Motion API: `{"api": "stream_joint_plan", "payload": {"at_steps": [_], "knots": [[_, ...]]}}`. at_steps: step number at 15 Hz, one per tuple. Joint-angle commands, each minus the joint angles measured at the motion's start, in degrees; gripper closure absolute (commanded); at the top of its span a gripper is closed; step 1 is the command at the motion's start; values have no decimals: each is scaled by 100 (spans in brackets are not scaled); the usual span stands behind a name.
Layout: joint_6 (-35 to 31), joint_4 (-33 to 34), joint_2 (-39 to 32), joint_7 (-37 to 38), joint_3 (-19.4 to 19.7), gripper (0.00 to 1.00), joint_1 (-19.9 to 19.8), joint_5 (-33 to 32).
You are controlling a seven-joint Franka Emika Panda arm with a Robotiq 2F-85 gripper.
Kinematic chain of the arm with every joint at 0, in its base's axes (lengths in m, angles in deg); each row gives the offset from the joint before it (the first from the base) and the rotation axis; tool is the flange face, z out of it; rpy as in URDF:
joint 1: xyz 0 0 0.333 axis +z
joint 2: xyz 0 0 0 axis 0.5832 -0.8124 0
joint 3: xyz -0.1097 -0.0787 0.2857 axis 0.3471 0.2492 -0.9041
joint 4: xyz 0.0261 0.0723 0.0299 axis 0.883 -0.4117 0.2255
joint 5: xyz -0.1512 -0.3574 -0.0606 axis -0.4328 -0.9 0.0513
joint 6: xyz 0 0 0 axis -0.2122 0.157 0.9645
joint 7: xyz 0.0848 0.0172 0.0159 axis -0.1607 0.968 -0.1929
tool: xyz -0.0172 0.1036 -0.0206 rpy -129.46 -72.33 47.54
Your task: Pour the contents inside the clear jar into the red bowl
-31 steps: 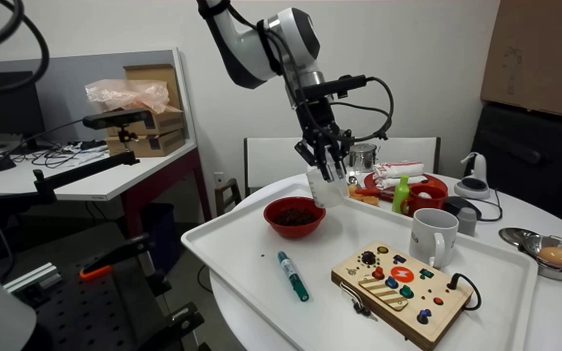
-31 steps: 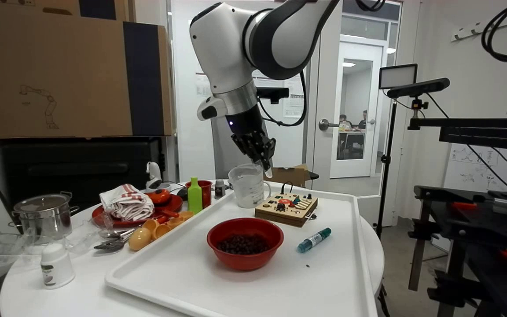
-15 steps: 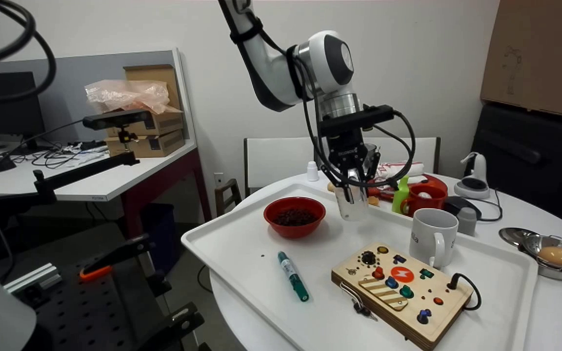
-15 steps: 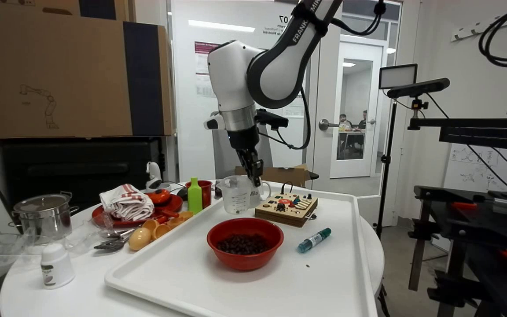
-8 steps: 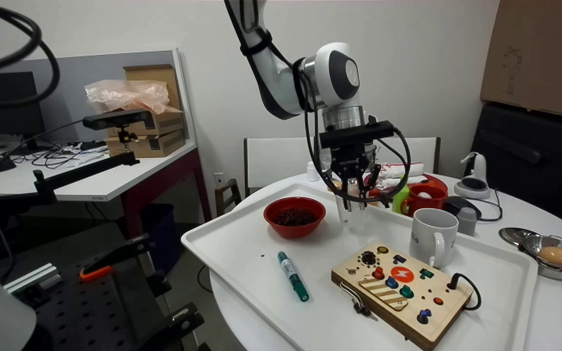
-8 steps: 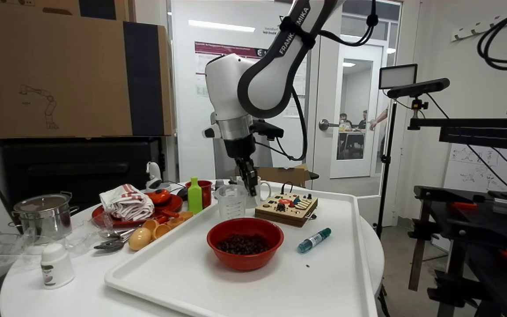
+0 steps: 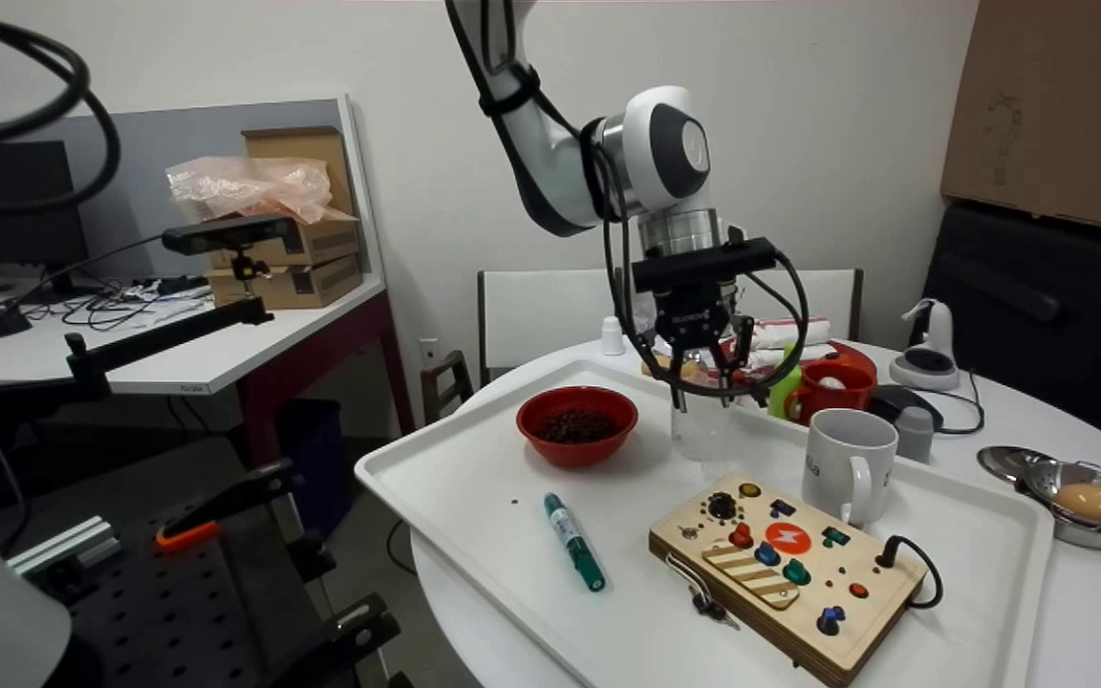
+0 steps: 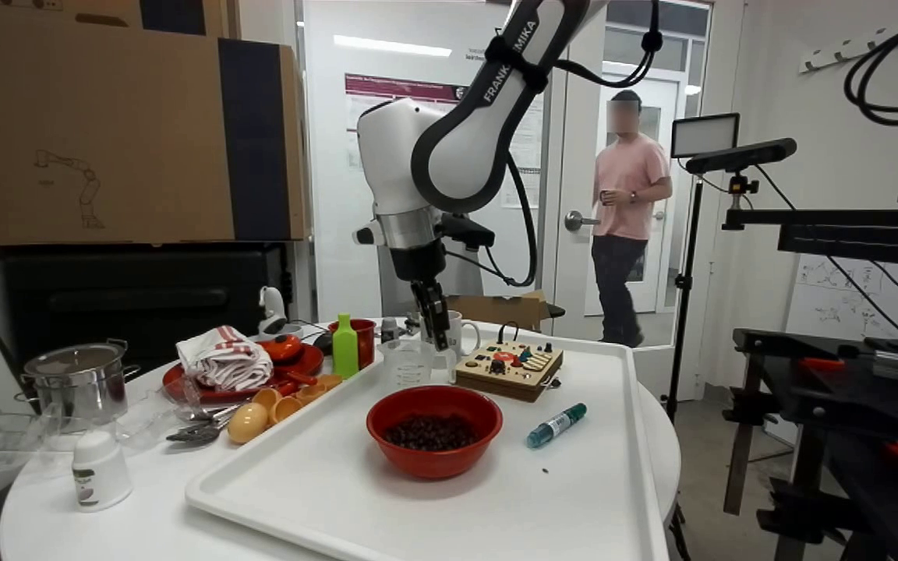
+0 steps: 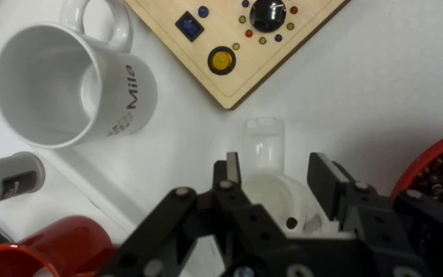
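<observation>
Lying in the red bowl (image 8: 433, 463), beans (image 8: 431, 432) are suggesting pouring is done — one speck (image 9: 292, 223) showing in the clear jar (image 8: 407, 368) — the gripper (image 9: 274, 165), jaws apart, is seemingly awaiting withdrawal.

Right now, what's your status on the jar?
Tool open. Clear jar upright on tray; dark beans in red bowl. Wooden box close, possible snag.

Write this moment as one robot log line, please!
clear measuring cup: upright on white tray, dark speck inside | gripper: open by cup's handle | red bowl: holds dark beans | pour: looks done
</observation>
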Motion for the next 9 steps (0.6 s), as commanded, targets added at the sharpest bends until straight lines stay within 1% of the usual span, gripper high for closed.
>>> {"api": "stream_joint_plan", "payload": {"at_steps": [1, 3, 4, 6, 9], "knots": [[89, 149, -105, 37, 109, 18, 134, 149], [100, 140, -105, 38, 114, 3, 138, 158], [93, 125, -92, 42, 121, 0, 141, 156], [147, 95, -43, 26, 134, 0, 151, 153], [444, -122, 238, -177, 36, 0, 103, 222]]}}
